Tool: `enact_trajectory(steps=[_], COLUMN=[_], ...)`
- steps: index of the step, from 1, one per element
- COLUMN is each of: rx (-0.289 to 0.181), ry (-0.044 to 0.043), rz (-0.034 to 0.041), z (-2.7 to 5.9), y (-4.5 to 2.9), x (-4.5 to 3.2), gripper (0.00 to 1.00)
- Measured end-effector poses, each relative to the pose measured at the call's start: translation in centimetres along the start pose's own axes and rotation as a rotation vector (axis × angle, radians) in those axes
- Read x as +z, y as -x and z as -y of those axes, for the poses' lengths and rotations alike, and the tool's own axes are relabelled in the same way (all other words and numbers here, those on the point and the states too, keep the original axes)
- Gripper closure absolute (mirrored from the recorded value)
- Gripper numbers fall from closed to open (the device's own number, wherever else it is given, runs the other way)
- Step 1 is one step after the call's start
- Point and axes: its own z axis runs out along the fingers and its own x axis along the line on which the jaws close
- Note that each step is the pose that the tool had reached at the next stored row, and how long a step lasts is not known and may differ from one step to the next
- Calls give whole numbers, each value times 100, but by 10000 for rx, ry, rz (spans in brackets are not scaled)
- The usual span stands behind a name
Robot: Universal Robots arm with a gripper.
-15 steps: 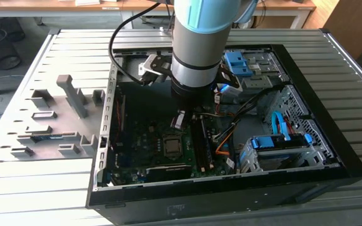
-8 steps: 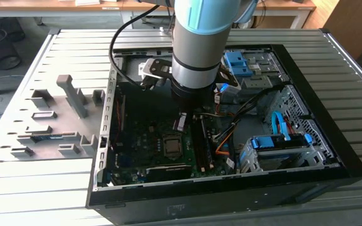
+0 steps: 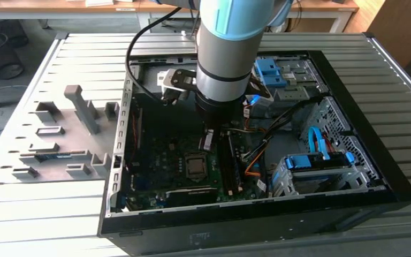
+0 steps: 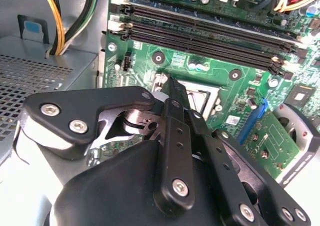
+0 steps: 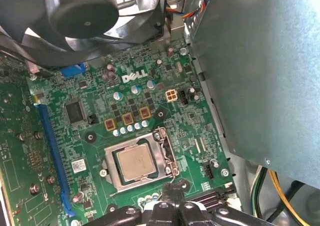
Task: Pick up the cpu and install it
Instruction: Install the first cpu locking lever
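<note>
- Open room above the cpu (image 5: 135, 163) in its metal-framed socket (image 5: 165, 151)
- Fan (image 5: 85, 13) and grey box (image 5: 260, 70) crowd the sides

The cpu (image 5: 136, 164), a thin square chip with a dull grey-silver face, is lying flat inside the metal-framed socket (image 5: 111, 178) on the green board (image 5: 195, 121), sitting near the open case's front in the exterior view (image 3: 193, 166).

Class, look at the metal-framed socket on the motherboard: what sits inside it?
Inside the socket lies the cpu, its grey metallic face up, framed by the metal bracket. The socket's contacts beneath the chip are covered. The gripper hangs beside the socket's edge.
</note>
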Motion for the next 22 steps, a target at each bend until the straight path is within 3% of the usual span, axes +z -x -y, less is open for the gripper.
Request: enact_trajectory(steps=[5, 22], rx=[-8, -46], ry=[0, -2], rz=[-1, -16], z=[12, 82], y=[-21, -247], x=[2, 32], gripper=[90, 90])
